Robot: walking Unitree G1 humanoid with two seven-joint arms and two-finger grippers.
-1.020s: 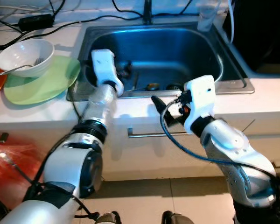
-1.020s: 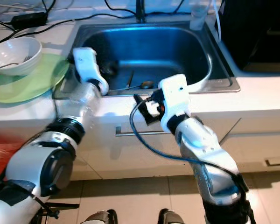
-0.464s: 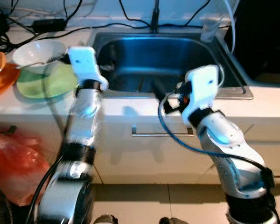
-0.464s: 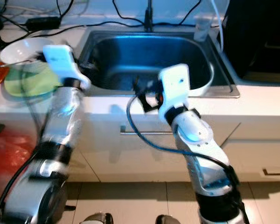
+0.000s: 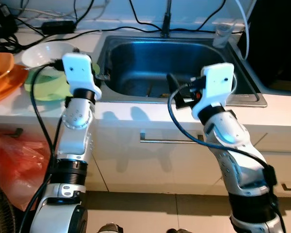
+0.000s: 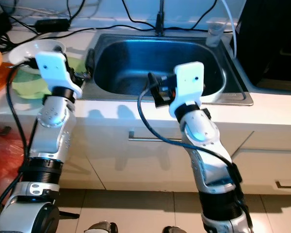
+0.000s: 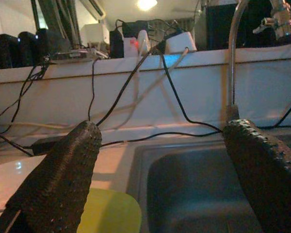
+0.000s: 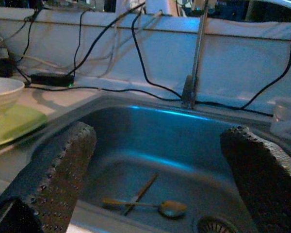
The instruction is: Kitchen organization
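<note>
Nearest, a white drawer front with a handle [image 5: 169, 141] sits under the counter edge. Above it the right gripper [image 8: 155, 179] hangs wide apart over the sink's [image 5: 117, 56] front rim; the left gripper [image 7: 160, 179], also spread wide, hovers at its left rim. In the basin lie a spoon [image 8: 150, 206] and chopsticks [image 8: 140, 193]. Left of the sink, a white bowl [image 5: 46, 52] rests on a green plate [image 5: 48, 87].

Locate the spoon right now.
The spoon lies on the sink floor near the drain, beside a chopstick, ahead of the right claw.
</note>
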